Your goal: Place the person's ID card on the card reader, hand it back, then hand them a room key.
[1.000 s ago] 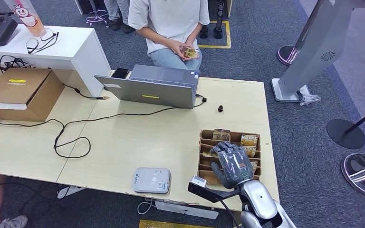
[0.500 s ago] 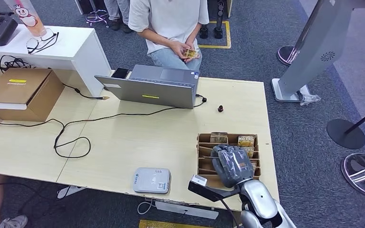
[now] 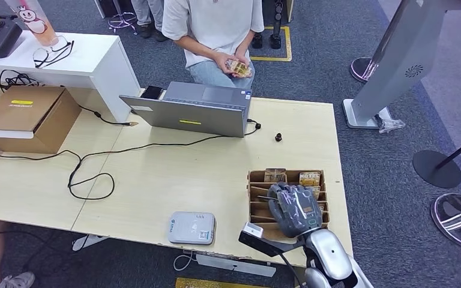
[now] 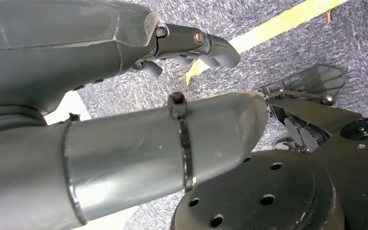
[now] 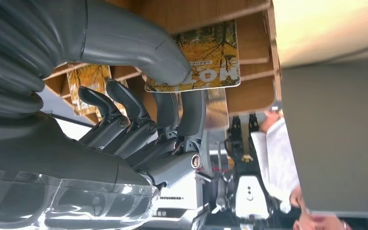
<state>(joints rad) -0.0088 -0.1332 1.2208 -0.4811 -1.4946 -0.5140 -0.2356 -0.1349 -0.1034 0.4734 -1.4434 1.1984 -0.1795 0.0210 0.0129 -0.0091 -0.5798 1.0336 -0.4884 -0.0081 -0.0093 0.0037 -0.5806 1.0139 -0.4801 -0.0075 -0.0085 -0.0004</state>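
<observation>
The right hand (image 3: 296, 209) is down over the wooden card rack (image 3: 257, 198) at the near right corner of the surface (image 3: 174, 174), fingers curled into the slots. From the right wrist view the thumb (image 5: 139, 48) presses on the face of a room key (image 5: 206, 55), a card printed with yellow autumn trees, and the darker fingers (image 5: 191, 115) sit behind it, so the card is pinched between thumb and fingers while it stands in its slot. More printed cards stand in the rack's far row (image 3: 310, 177), just beyond the knuckles. The left hand (image 4: 191, 45) hangs low beside the robot's body over grey carpet with a yellow line, fingers open and nothing in them. The card reader (image 3: 192, 227), a flat grey pad, lies near the front edge of the surface, to the left of the rack and apart from it. Across the surface a person (image 3: 213, 30) in a pale shirt sits behind an open laptop (image 3: 192, 111), holding a small card (image 3: 240, 66) in both hands at the lap. A black cable (image 3: 90, 165) loops over the left half of the surface, and a cardboard box (image 3: 27, 117) sits at the far left.
</observation>
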